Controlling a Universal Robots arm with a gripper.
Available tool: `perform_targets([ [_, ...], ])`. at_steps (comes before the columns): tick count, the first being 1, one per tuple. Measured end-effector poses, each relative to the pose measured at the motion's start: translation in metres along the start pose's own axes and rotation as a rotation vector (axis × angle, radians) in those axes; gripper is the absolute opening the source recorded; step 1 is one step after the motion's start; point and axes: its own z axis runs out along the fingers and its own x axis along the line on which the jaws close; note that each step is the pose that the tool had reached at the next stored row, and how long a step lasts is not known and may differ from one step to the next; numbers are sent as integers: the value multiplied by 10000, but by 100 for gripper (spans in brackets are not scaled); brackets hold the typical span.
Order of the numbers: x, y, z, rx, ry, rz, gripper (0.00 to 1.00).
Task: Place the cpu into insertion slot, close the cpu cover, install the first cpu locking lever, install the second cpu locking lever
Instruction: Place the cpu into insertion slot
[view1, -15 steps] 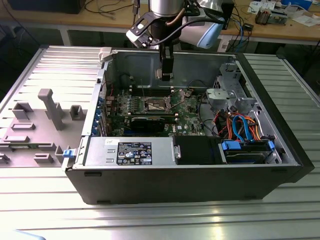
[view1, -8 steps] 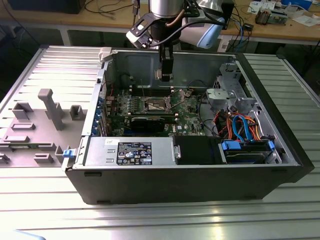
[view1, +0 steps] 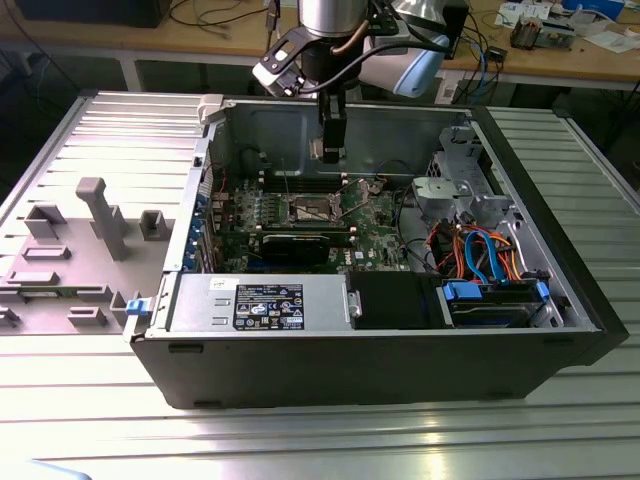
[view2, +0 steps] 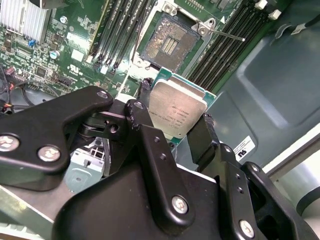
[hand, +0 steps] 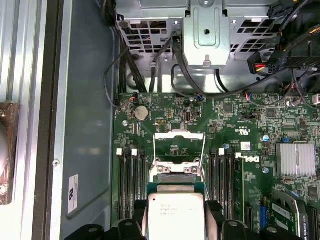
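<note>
Silver-topped, the cpu (view2: 177, 107) sits gripped by two opposite edges between the black jaws, which are drawn narrow around it. It hangs near the insertion slot (view2: 169, 42) without touching it; the slot's dark centre lies bare, with the cpu cover (hand: 179, 144) standing raised.

The silver robot arm (view1: 328, 20) points straight down, its black two-fingered gripper (view2: 176, 112) clamped on opposite edges of the square, silver-topped cpu (view2: 178, 106).

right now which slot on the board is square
The insertion slot, dark-centred and silver-rimmed, beyond the held cpu; the memory slots flanking it are long and narrow.
</note>
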Motion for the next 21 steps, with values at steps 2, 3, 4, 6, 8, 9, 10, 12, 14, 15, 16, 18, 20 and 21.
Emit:
perform_targets([
  [2,0,-1,0,1,-1,2,55],
  [3,0,-1,0,0,-2,2,55],
  [4,0,-1,9,0,0,2,55],
  [6,-1,-2,19,-1,0,1,55],
  [8,-1,-2,19,0,0,2,55],
  [9,-1,-2,19,0,-1,2,55],
  [10,-1,-2,20,0,0,2,55],
  [12,-1,-2,20,0,-1,2,55],
  [14,-1,-2,20,0,0,2,55],
  [15,-1,-2,21,0,-1,2,55],
  [16,0,-2,26,-2,3,2,55],
  [18,-1,-5,49,-2,1,-1,55],
  [20,-1,-10,76,-2,2,-3,55],
  [21,-2,-17,89,0,1,-5,55],
])
